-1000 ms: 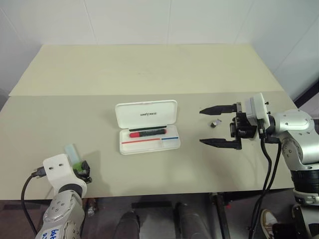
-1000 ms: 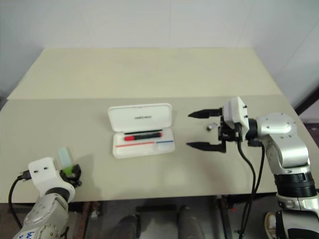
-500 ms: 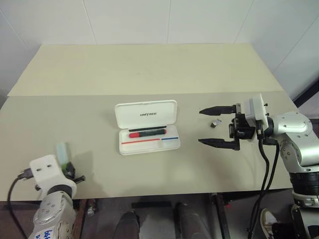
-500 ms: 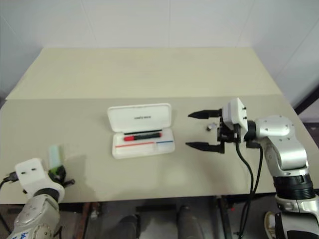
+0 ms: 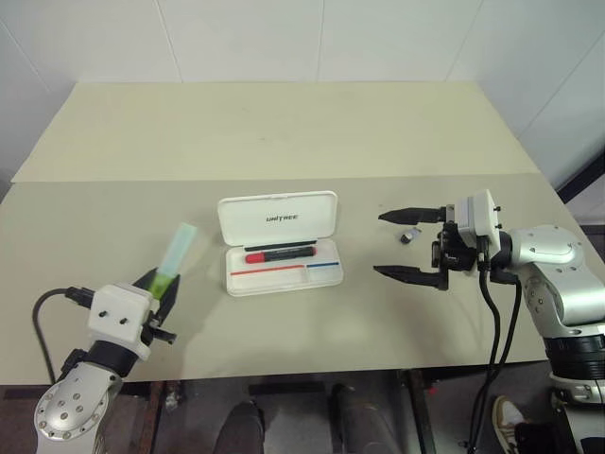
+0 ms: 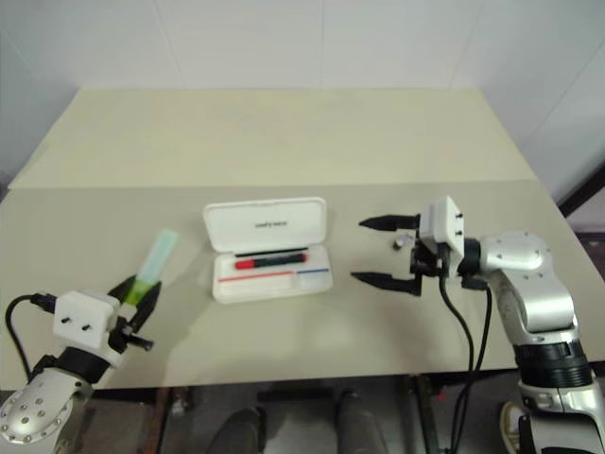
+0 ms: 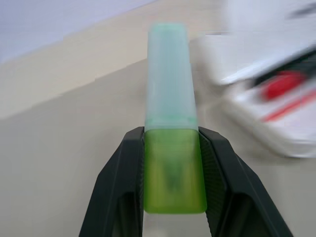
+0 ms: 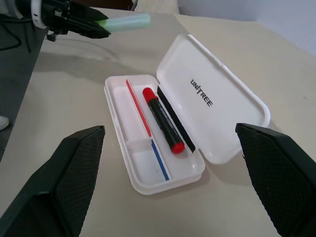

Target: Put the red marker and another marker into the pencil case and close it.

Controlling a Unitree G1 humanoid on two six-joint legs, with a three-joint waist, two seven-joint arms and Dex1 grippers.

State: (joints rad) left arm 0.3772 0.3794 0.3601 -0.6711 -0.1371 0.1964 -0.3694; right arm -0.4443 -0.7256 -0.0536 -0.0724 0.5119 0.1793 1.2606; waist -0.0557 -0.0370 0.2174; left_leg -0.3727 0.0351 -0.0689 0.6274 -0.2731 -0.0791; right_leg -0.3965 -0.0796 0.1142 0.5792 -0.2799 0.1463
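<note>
From the head views, a small grey metal clip [image 5: 408,235] lies on the beige table [image 5: 284,132] right of the open flat white plastic pencil case [image 5: 280,242]; the right gripper [image 5: 406,244] hangs there, fingers wide and empty. The red-and-black marker [image 5: 280,253] lies inside the case. Left of the case, the left gripper [image 5: 159,284] is clamped on the pale translucent green-ended marker [image 5: 174,255]. The left wrist view shows black fingers [image 7: 126,177] pinching its green end. In the right wrist view, the case's lid lies fully open.

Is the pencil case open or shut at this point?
Open. The pencil case has its lid folded back flat on the table, and the red marker lies exposed in the tray.
</note>
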